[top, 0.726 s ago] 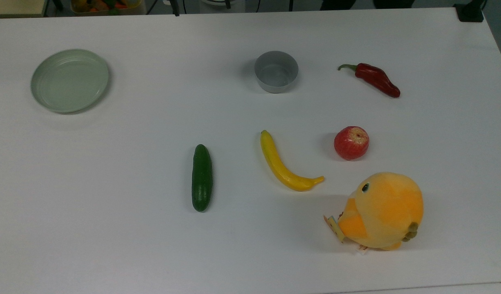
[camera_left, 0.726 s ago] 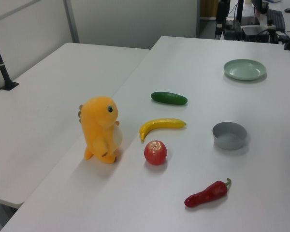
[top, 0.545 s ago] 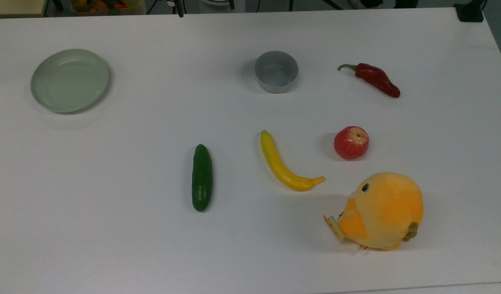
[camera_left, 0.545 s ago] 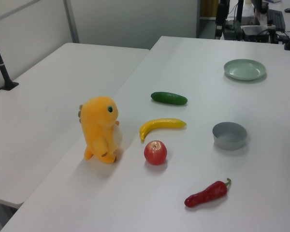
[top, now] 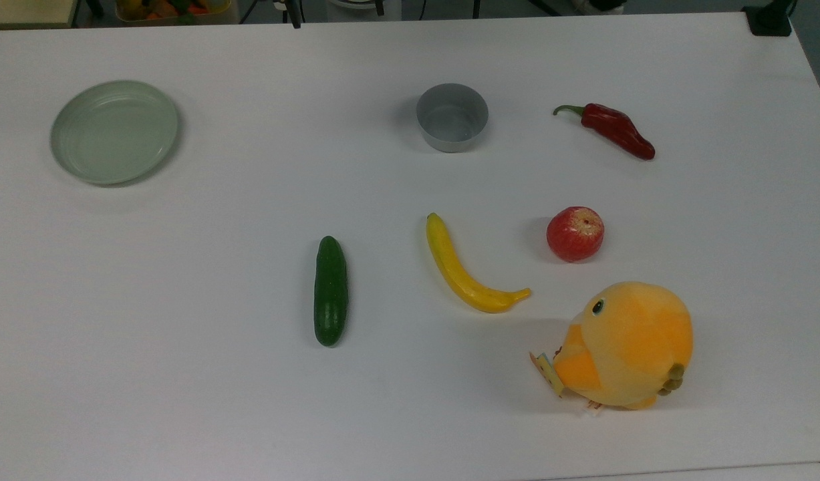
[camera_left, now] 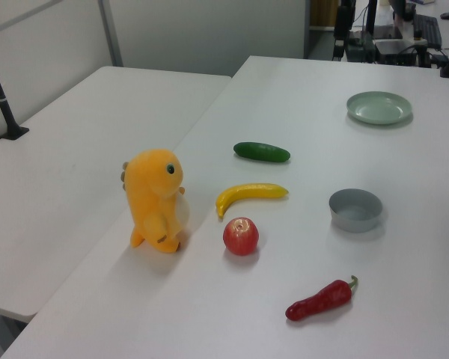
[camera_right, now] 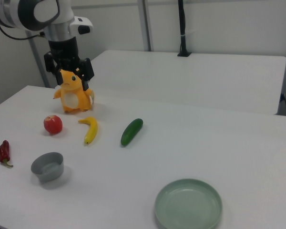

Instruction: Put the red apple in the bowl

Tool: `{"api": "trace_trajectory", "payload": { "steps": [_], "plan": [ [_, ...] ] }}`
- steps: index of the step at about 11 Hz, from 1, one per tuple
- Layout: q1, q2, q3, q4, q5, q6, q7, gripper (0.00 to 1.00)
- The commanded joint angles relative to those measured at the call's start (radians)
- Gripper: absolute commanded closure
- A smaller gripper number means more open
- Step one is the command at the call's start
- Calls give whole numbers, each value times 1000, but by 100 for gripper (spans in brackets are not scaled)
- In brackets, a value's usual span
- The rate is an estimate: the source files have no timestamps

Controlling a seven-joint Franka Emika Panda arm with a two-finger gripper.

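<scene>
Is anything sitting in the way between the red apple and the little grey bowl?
No, nothing visible blocks it. In the top view, bare white table lies between the red apple and the bowl. The banana lies toward the top view's left of the apple, and the chili pepper toward the top view's right of the bowl.

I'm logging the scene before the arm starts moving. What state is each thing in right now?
red apple: on the table, stem dimple up, not grasped.
bowl: upright, empty.
plate: flat on the table, empty.
banana: lying on its side.
cucumber: lying flat.
chili pepper: lying flat.
plush toy: standing upright.
gripper: raised, open, holding nothing.
</scene>
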Motion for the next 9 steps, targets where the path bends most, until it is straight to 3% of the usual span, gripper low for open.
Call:
{"api": "trace_trajectory", "payload": {
  "steps": [1,4,9],
  "plan": [
    [39,-11,-9,-51,6,36,-9,0],
    [83,12,-9,-46,5,62,-15,0],
    [210,84,-9,-16,-6,227,112,0]
  ]
}}
